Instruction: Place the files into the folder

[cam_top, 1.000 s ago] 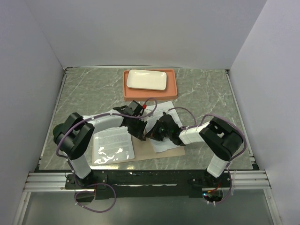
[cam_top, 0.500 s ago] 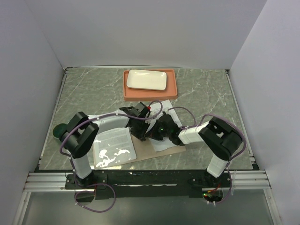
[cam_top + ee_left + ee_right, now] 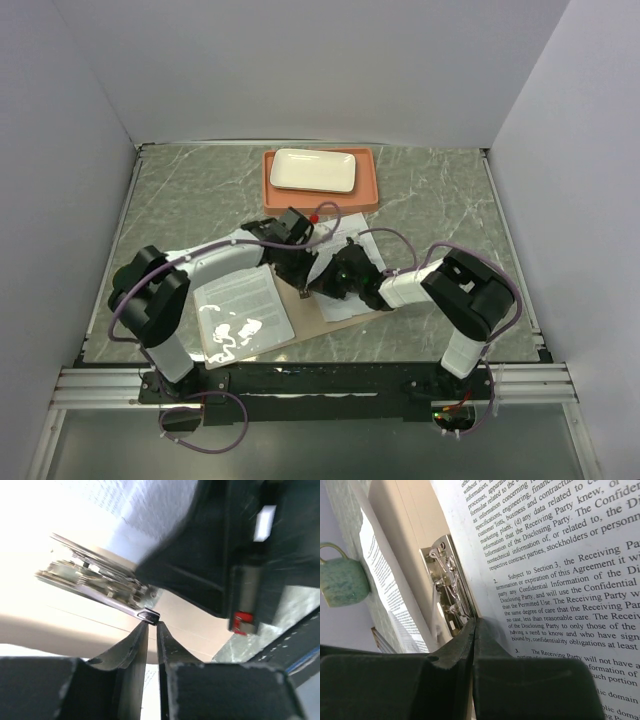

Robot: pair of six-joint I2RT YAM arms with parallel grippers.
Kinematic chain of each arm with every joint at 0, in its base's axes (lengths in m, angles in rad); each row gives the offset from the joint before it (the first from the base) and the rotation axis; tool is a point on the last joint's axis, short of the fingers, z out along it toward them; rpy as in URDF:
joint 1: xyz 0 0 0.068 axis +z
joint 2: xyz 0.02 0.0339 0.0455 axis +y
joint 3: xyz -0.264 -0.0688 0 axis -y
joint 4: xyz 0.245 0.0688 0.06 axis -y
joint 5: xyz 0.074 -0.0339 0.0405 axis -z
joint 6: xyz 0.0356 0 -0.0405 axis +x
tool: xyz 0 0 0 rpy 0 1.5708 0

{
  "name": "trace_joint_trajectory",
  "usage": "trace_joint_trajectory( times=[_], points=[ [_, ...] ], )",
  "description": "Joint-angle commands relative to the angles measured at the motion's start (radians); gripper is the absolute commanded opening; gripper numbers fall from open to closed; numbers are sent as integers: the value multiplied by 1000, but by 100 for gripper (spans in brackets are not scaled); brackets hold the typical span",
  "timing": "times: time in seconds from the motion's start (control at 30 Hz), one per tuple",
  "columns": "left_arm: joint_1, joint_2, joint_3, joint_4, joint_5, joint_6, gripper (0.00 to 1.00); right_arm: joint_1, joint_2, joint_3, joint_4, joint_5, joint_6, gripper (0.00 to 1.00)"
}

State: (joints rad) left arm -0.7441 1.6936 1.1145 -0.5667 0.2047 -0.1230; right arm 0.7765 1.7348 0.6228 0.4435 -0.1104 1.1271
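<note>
Clipping seemed the step in hand: the left gripper pinched the clip lever in the open folder, and the right gripper, pressed together, pinned a sheet beside it. Next, that sheet's edge likely needed sliding under the clip.

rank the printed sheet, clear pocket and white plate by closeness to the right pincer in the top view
1. Printed sheet, right by the right pincer.
2. Clear pocket, to its left.
3. White plate, far back on the tray.
</note>
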Motion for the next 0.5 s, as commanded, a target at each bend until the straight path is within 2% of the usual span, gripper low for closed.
trace_joint_trajectory(
  times=[0.0, 0.13, 0.33, 0.43, 0.47],
  points=[
    [97, -66, 88, 108, 2, 57, 22, 46, 71, -43, -262, 0, -32, 0],
    [146, -87, 51, 116, -4, 62, 27, 46, 62, -40, -282, 9, -38, 0],
    [201, -63, -15, 148, -13, 69, 39, 47, 51, -57, -285, 12, -43, 0],
    [224, -60, -5, 137, 4, 72, 48, 47, 39, -64, -292, 21, -41, 0],
    [230, -61, 2, 133, 4, 75, 56, 44, 31, -64, -298, 25, -43, 0]
  ],
)
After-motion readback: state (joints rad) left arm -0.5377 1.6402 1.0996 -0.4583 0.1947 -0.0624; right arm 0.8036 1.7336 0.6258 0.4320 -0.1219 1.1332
